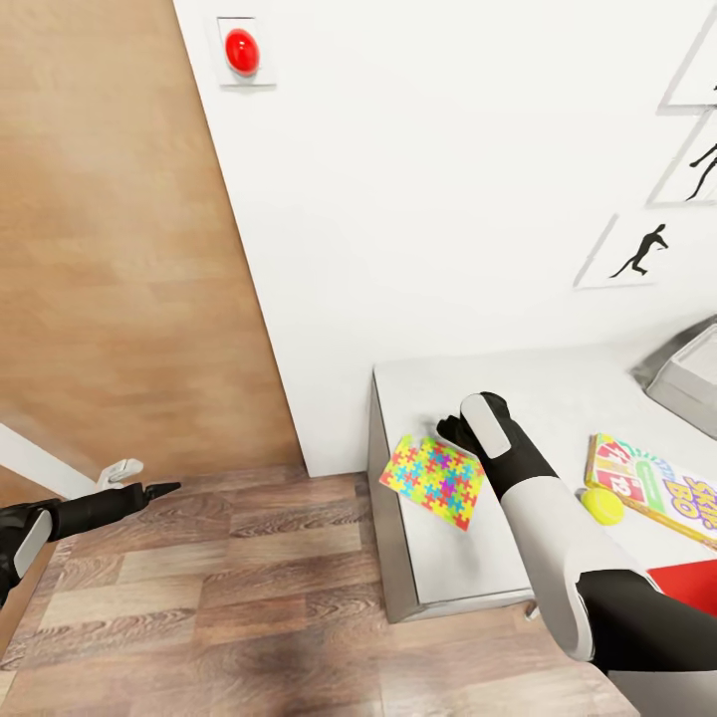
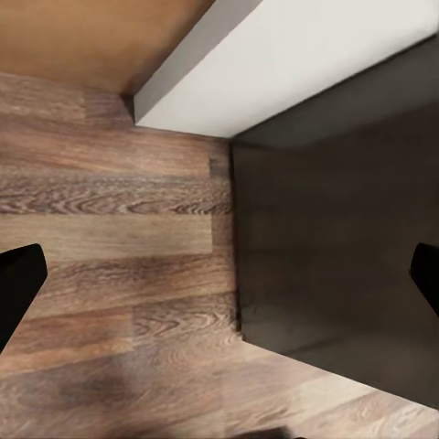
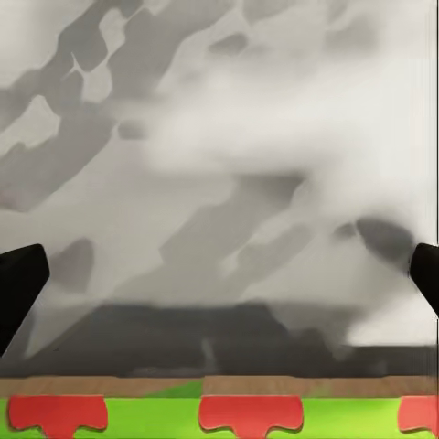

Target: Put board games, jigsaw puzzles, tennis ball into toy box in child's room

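The right gripper (image 1: 453, 430) hovers with fingers spread at the far edge of the jigsaw puzzle (image 1: 436, 479) overhanging the table (image 1: 558, 398) corner—probably lining up a grab—while the left gripper (image 1: 149, 490), also spread, idles over the floor (image 1: 249, 597)—toy box (image 1: 692, 383) to the right.

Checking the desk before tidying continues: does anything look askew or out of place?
Yes. The jigsaw puzzle lies turned at an angle, its corners hanging past the table edge beside the right pincer. The tennis ball rests against the Skip-Bo carton.
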Robot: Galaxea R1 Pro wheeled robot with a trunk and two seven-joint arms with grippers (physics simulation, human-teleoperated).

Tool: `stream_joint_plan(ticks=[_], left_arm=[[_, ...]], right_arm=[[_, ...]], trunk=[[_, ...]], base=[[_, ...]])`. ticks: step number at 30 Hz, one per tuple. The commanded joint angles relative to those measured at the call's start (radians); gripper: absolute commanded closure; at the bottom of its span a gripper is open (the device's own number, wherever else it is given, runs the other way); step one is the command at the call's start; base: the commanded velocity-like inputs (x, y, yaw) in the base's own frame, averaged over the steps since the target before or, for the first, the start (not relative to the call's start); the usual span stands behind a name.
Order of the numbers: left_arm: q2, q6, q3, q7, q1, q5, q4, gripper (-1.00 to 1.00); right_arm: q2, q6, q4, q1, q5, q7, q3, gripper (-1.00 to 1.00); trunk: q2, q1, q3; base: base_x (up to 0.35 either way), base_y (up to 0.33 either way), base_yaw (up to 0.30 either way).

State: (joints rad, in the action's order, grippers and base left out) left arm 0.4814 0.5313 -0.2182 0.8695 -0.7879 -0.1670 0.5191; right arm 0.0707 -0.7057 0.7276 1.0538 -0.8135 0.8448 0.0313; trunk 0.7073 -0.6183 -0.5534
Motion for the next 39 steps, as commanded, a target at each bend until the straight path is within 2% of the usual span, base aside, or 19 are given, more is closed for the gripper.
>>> stream_joint_plan(ticks=[1,19,39], left_arm=[[0.0,0.008,-0.001,0.002,-0.001,-0.005,0.0,-1.0],[-0.001,0.008,-0.001,0.002,-0.001,-0.005,0.0,-1.0],[-0.001,0.009,-0.001,0.002,-0.001,-0.005,0.0,-1.0]], right_arm=[[-0.001,-0.011,-0.002,0.0,0.001,0.011,0.002,-1.0],[-0.002,-0.014,-0.002,0.0,-0.001,0.012,0.002,-1.0],[-0.003,-0.024,-0.004,0.0,-0.003,0.013,0.002,-1.0]], trunk=[[0.001,0.0,-0.001],[0.001,0.0,-0.001],[0.001,0.0,-0.001]], base=[[-0.007,-0.012,0.0],[-0.063,-0.045,0.0],[-0.016,0.036,0.0]])
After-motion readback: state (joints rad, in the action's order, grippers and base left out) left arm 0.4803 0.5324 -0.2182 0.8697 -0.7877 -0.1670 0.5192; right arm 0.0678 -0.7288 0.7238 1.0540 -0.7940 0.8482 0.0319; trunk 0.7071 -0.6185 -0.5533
